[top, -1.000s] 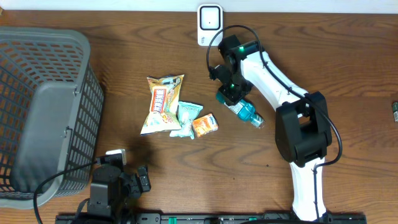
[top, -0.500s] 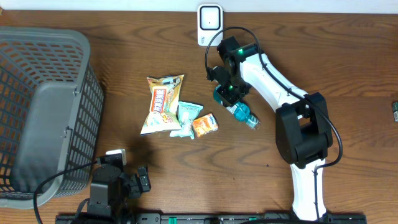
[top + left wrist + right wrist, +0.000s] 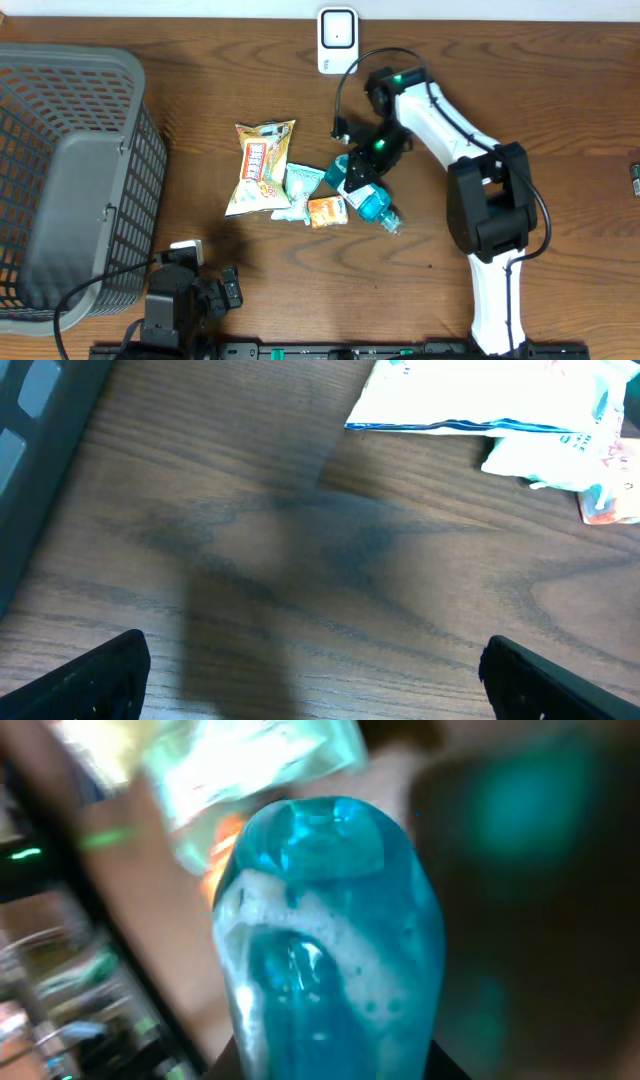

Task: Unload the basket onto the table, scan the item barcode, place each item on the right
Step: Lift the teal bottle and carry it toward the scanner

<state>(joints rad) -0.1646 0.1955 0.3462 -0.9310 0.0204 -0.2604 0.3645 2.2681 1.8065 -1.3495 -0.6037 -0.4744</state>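
the right jaws are closed on the blue bottle (image 3: 373,203), which fills the right wrist view and sits just beside the orange packet (image 3: 327,210) near the middle of the surface (image 3: 200,90). the white scanner (image 3: 338,38) stands well apart at the far edge. the left jaws gape wide, low over the wood near the basket (image 3: 150,170).

No legible text anywhere, only blurred red-and-white print on the yellow snack bag (image 3: 262,165) (characters unreadable)
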